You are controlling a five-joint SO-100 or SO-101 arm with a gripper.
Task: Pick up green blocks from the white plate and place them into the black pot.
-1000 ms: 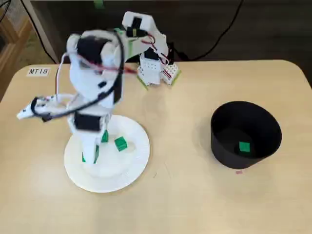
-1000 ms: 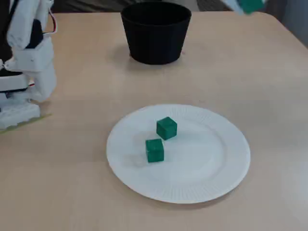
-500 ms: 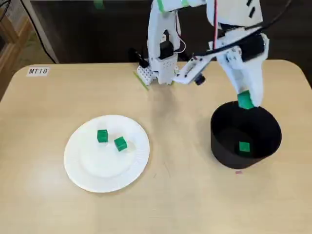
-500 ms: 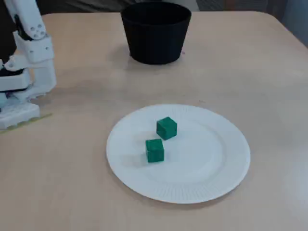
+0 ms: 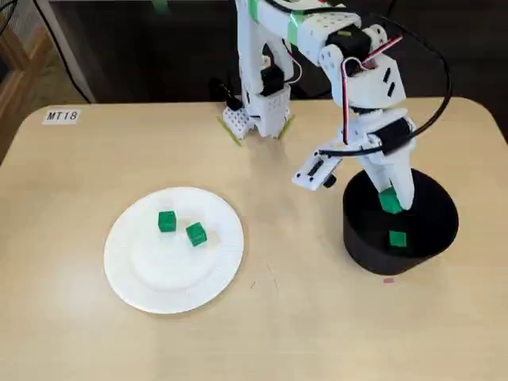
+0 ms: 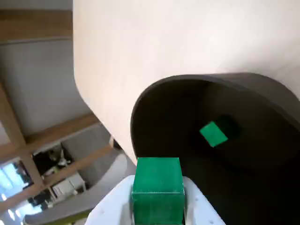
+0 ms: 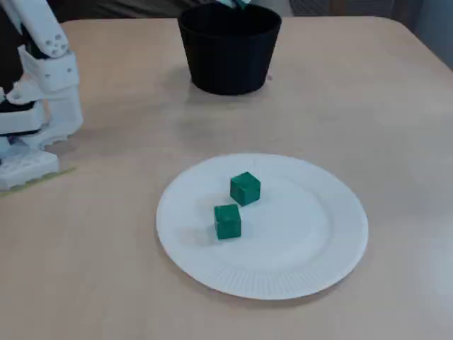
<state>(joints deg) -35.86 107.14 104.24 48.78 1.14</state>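
My gripper is shut on a green block and hangs inside the mouth of the black pot. In the wrist view the held green block sits between the white fingers, over the black pot. One green block lies on the pot's floor, the same block showing in the wrist view. On the white plate rest two more green blocks. Another fixed view shows the plate with both blocks and the pot behind.
The arm's white base stands at the table's back edge, also at the left edge of a fixed view. A small label lies at the back left corner. A pink mark sits just in front of the pot.
The gripper carried a green block from the plate across to the pot, then lowered it from above the rim down into the pot's mouth. Two blocks stay on the plate.
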